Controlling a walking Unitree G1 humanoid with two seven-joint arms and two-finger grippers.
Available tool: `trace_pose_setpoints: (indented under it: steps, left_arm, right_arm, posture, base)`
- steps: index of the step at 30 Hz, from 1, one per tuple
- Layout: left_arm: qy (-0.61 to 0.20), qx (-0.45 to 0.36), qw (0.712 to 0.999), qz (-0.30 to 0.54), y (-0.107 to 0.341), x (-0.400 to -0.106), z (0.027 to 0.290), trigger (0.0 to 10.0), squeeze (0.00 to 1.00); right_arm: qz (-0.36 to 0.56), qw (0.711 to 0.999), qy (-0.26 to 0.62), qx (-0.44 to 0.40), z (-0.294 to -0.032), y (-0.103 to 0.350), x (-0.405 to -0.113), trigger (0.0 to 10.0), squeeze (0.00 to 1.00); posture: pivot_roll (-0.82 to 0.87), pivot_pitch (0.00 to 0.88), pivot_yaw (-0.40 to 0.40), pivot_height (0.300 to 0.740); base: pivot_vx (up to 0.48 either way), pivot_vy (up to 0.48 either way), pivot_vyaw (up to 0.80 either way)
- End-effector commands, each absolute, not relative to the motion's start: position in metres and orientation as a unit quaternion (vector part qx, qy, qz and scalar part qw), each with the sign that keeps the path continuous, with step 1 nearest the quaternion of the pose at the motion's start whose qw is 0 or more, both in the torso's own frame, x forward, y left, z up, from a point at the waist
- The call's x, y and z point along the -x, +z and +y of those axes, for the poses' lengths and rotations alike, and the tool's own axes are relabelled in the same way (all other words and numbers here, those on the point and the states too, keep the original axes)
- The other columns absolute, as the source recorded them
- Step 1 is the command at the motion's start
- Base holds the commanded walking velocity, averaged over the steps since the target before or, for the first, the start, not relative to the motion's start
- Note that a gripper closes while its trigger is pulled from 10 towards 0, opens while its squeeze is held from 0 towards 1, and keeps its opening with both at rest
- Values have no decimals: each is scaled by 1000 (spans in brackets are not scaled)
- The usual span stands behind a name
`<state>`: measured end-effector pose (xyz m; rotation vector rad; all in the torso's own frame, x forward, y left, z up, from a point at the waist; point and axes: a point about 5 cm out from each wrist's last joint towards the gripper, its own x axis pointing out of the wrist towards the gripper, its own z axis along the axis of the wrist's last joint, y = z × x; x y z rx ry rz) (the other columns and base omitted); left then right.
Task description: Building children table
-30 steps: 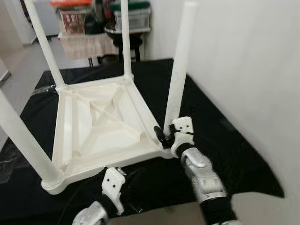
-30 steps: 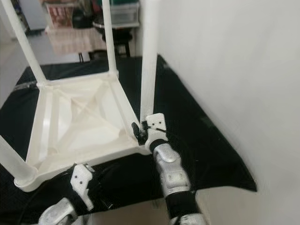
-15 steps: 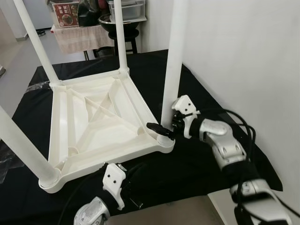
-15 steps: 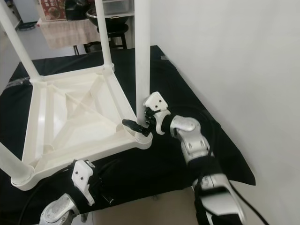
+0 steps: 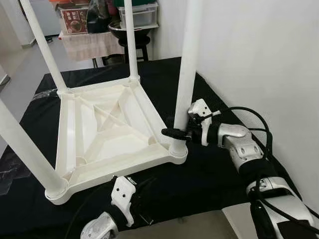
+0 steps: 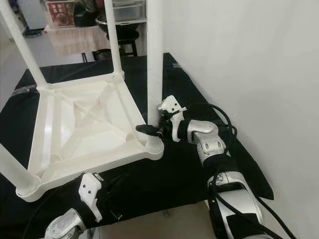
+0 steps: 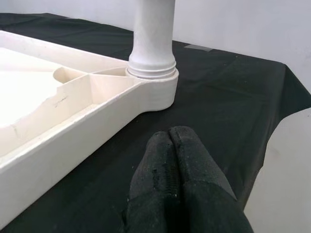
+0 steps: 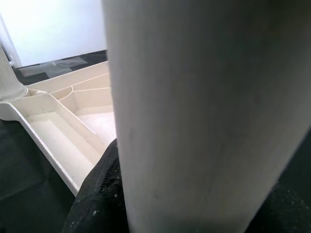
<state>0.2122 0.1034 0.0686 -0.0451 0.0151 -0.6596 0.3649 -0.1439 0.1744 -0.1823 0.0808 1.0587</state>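
Note:
A white children's table point(image 5: 107, 129) lies upside down on a black cloth point(image 5: 219, 169), with all of its legs pointing up. My right gripper point(image 5: 178, 132) reaches in from the right and is shut on the near-right leg point(image 5: 187, 74) just above its socket. One black finger point(image 5: 170, 132) sticks out past the leg. In the right wrist view that leg point(image 8: 204, 111) stands close up between the fingers. My left gripper point(image 7: 169, 132) is shut on nothing and hovers low over the cloth. It points at the corner socket point(image 7: 153, 80), in front of the tabletop's near edge.
A white wall point(image 5: 259, 59) runs close along the right of the cloth. At the back stand a dark stool point(image 5: 130, 37) and a small table with storage boxes point(image 5: 79, 22). The cloth ends near me at a pale floor strip point(image 5: 199, 226).
My right arm has swung out from below to reach the near-right leg from the right side. The camera has shifted a little. The left gripper has stayed in place.

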Motion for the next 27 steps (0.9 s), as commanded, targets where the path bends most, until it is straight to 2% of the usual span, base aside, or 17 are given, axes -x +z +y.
trace_pose_setpoints:
  steps: [1,3,4,5,7,8,10,11,12,13,14,18,26,27]
  left_arm:
    - [-323,25,946,15,67,-210,105,10000,0]
    - [-323,25,946,14,67,-210,105,10000,0]
    - [-323,25,946,14,67,-209,105,10000,0]
    - [-323,25,946,14,67,-209,105,10000,0]
    - [-322,24,946,13,68,-209,107,10000,0]
    - [-322,24,946,13,68,-209,107,10000,0]
    - [-322,22,946,13,68,-208,110,10000,0]
    - [-322,22,946,13,68,-208,110,10000,0]
    - [-322,21,946,13,68,-208,110,10000,0]
    - [-322,21,946,13,68,-208,110,10000,0]
    - [-322,18,946,14,69,-208,111,10000,0]
    - [-322,15,946,14,68,-209,112,10000,0]
    - [-321,16,947,13,69,-209,110,10000,0]
    - [-321,17,947,13,69,-209,109,10000,0]
  right_arm:
    - [28,855,508,99,-141,174,-362,0,0]
    - [30,861,496,103,-146,170,-360,0,0]
    - [42,876,471,98,-151,160,-356,0,0]
    - [42,876,471,98,-151,160,-356,0,0]
    - [80,903,411,94,-149,131,-342,0,0]
    - [80,903,411,94,-149,131,-342,0,0]
    - [129,960,235,77,-135,89,-322,0,0]
    - [129,960,235,77,-135,89,-322,0,0]
    - [146,973,164,67,-131,78,-312,0,0]
    - [146,973,164,67,-131,78,-312,0,0]
    - [149,974,165,52,-107,70,-300,0,0]
    - [131,973,181,63,-98,76,-305,0,0]
    - [125,975,166,77,-98,87,-311,0,0]
    - [127,975,162,78,-99,87,-312,10000,0]
  posture:
    - [47,0,-8,740]
    - [43,0,-8,740]
    - [34,0,-9,740]
    - [34,0,-9,740]
    - [26,0,-4,740]
    - [26,0,-4,740]
    - [20,0,3,740]
    - [20,0,3,740]
    - [20,0,3,740]
    - [20,0,3,740]
    - [30,0,11,740]
    - [32,0,7,740]
    - [28,0,4,740]
    - [27,0,5,740]
  base:
    - [0,0,0]
    - [0,0,0]
    - [0,0,0]
    - [0,0,0]
    - [0,0,0]
    - [0,0,0]
    - [0,0,0]
    - [0,0,0]
    - [0,0,0]
    - [0,0,0]
    - [0,0,0]
    - [0,0,0]
    - [0,0,0]
    - [0,0,0]
